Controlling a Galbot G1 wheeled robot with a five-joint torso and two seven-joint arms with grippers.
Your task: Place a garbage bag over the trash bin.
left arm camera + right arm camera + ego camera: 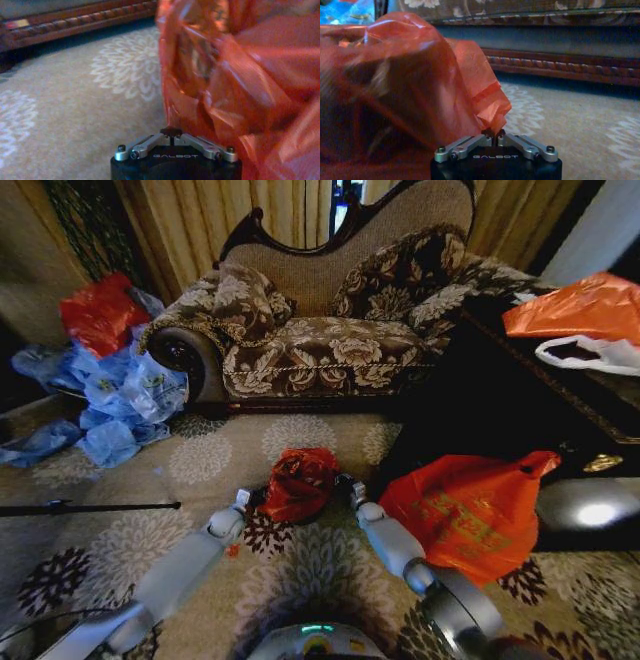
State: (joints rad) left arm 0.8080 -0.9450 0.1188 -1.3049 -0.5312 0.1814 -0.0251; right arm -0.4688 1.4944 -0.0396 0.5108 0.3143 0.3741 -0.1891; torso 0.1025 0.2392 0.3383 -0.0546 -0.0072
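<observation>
The garbage bag (300, 480), thin crinkly red-orange plastic, stands bunched up on the carpet between my two arms. It is draped over the trash bin, which shows as a dark shape through the plastic in the right wrist view. My left gripper (243, 500) is at the bag's left side, shut on its lower edge (172, 123). My right gripper (355, 492) is at the bag's right side, shut on a pinched corner of the plastic (496, 119). The left gripper (171, 132) and right gripper (494, 133) both sit low, near the floor.
A larger orange printed bag (465, 515) lies right of my right arm. Behind stands a patterned sofa (320, 340). A heap of blue bags (120, 395) with a red bag (100, 310) lies far left. A dark table (520, 395) at the right bears orange and white bags. A black rod (90, 506) lies on the carpet.
</observation>
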